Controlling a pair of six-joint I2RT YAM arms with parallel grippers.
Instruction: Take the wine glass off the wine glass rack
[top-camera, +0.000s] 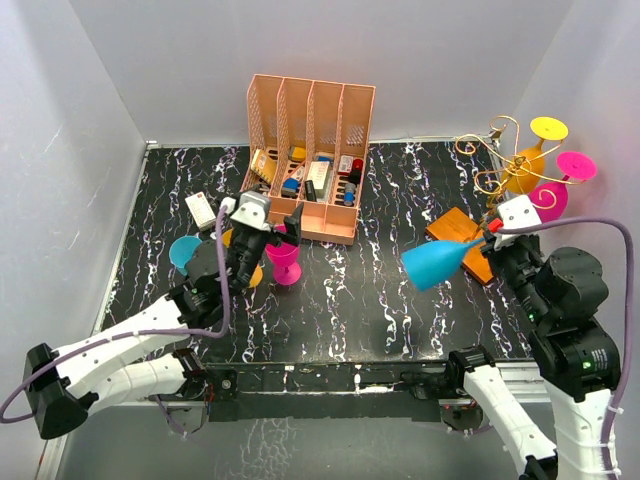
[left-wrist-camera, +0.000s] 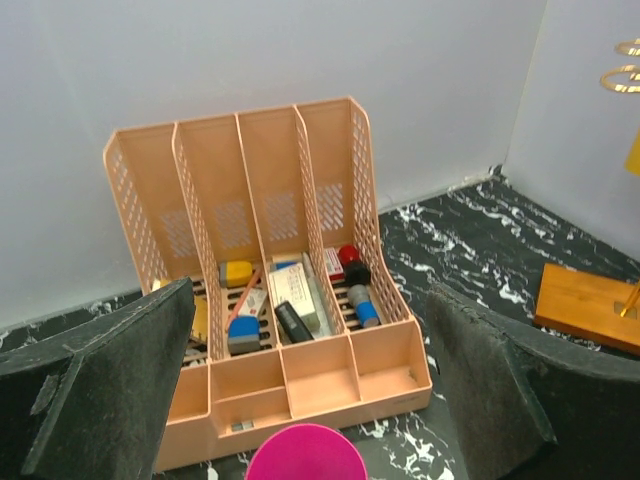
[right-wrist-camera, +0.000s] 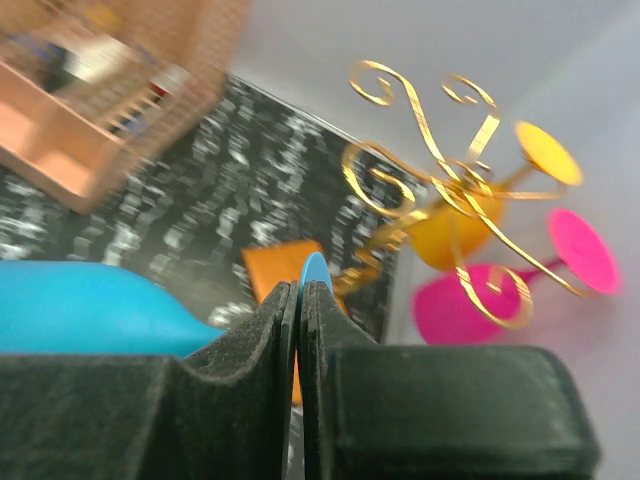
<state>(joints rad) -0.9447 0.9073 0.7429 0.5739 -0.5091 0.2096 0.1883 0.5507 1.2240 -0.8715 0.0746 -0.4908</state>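
Observation:
My right gripper (top-camera: 488, 240) is shut on the stem of a blue wine glass (top-camera: 440, 262), which lies tilted in the air, bowl to the left, in front of the wine glass rack (top-camera: 495, 160). In the right wrist view the blue foot (right-wrist-camera: 316, 272) pokes out between my shut pads and the bowl (right-wrist-camera: 90, 310) shows at left. The gold wire rack (right-wrist-camera: 440, 180) still carries a yellow glass (right-wrist-camera: 455, 235) and a pink glass (right-wrist-camera: 470, 310). My left gripper (top-camera: 272, 232) stands open over a pink glass (top-camera: 283, 257) standing on the table.
A peach slotted organizer (top-camera: 310, 150) full of small items stands at the back centre. A blue glass (top-camera: 184, 250) and a small white box (top-camera: 201, 209) sit at the left. The rack's wooden base (top-camera: 455, 230) lies under the held glass.

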